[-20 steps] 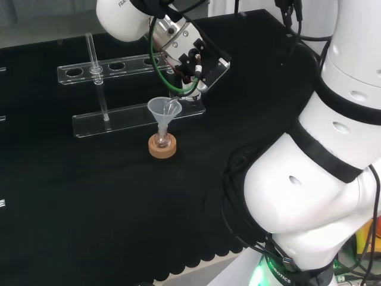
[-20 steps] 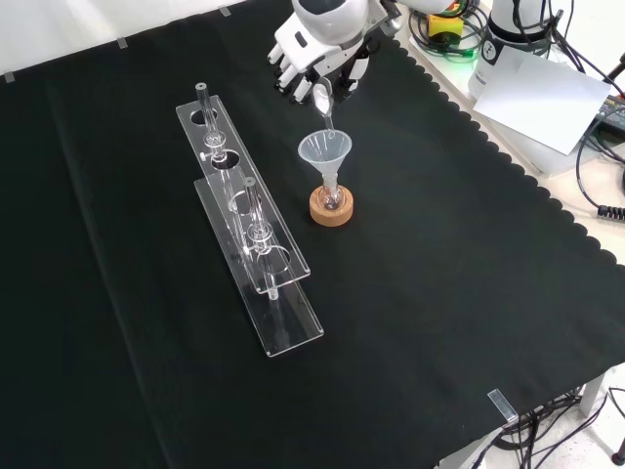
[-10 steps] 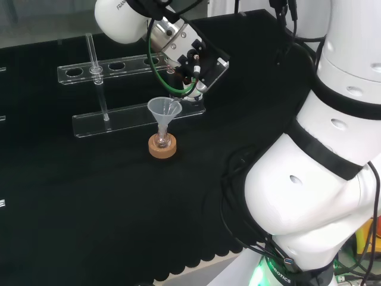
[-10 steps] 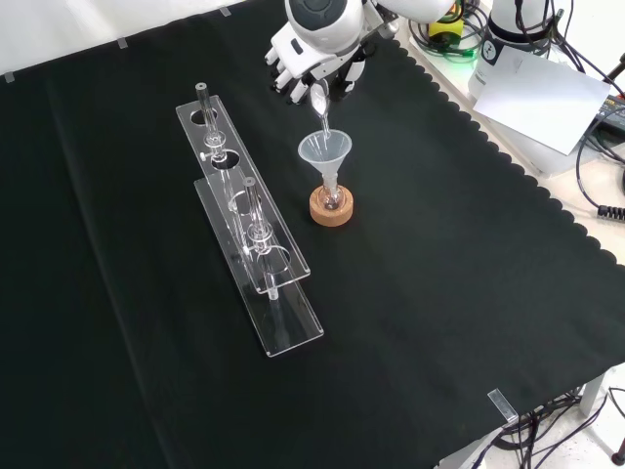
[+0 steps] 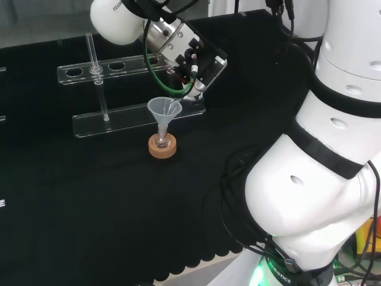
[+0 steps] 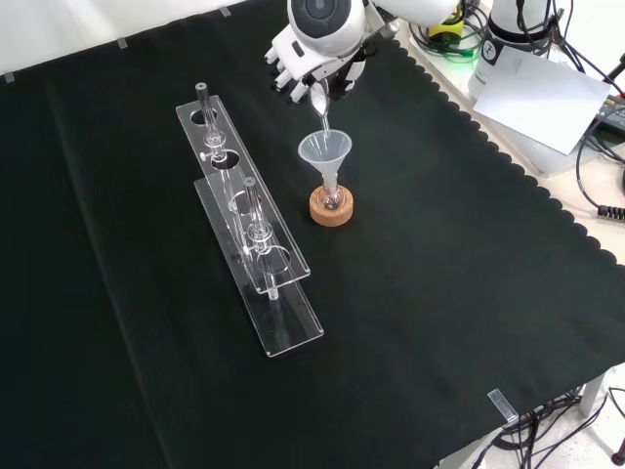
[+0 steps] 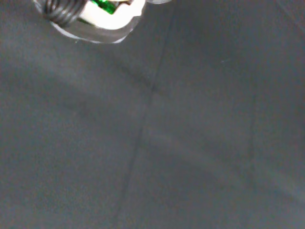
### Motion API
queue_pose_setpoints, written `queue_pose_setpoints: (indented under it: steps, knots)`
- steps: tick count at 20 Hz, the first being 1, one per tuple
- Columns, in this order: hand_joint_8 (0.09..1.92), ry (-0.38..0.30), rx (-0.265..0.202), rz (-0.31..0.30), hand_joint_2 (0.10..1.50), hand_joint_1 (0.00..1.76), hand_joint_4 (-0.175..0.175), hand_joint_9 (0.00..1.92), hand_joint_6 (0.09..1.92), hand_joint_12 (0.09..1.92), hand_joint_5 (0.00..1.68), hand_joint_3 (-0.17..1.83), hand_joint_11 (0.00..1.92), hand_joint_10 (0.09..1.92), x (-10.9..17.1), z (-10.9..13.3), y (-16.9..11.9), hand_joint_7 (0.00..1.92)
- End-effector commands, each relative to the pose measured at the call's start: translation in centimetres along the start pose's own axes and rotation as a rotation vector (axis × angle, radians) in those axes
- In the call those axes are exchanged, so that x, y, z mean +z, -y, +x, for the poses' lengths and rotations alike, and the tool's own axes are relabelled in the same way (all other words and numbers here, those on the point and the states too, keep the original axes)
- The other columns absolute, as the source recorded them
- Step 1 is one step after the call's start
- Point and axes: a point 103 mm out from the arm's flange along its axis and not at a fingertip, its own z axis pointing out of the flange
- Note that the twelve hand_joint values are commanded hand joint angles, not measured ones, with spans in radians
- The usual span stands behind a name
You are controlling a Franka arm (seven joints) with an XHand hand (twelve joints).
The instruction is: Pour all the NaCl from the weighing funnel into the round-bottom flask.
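Above the black-clothed table [image 6: 469, 293], the hand [image 6: 305, 51] holds the weighing funnel [image 6: 319, 102] with its fingers [image 6: 281, 70] curled round the upper end — a grasp best seen in the front view, where the clear glass piece hangs below the palm. The relation that matters is the line of that glass: its long axis runs steeply downward from the fingers, and its narrow tip [image 6: 323, 125] sits just over the open mouth of the plastic funnel [image 6: 324, 150], at the rim's far side in the front view. In the head view the same tip meets the plastic funnel [image 5: 164, 109] at its right edge, with the hand [image 5: 193, 59] up and to the right of it. That funnel stands upright with its stem in the neck of the small round-bottom flask [image 6: 331, 198], which rests in a cork ring [image 6: 330, 209] — so the path from fingers to flask is nearly one straight drop. Whether NaCl remains in the glass cannot be told. A clear rack [image 6: 256, 256] stands well apart, to the left in the front view. The pour appears under way; any further tilt would want the tip kept inside the rim.
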Motion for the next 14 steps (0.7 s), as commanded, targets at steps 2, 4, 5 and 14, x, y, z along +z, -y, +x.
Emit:
queue_pose_setpoints:
  steps: [2, 4, 5, 14]
  knots:
    - [0.66, 0.023, 0.011, 0.007, 0.75, 1.07, 0.175, 0.91, 0.99, 1.23, 1.08, 0.64, 0.68, 0.47, -0.34, 0.11, 0.05, 0.62]
    - [0.66, 0.035, 0.013, 0.011, 0.75, 1.07, 0.175, 0.91, 0.99, 1.23, 1.08, 0.64, 0.68, 0.47, -0.40, 0.15, 0.06, 0.62]
    - [0.66, 0.038, 0.015, 0.013, 0.75, 1.07, 0.175, 0.91, 0.99, 1.23, 1.08, 0.64, 0.68, 0.47, -0.42, 0.16, 0.05, 0.62]
    - [0.66, 0.060, 0.023, 0.039, 0.75, 1.07, 0.175, 0.91, 0.99, 1.23, 1.08, 0.64, 0.68, 0.47, -0.67, 0.39, 0.08, 0.62]
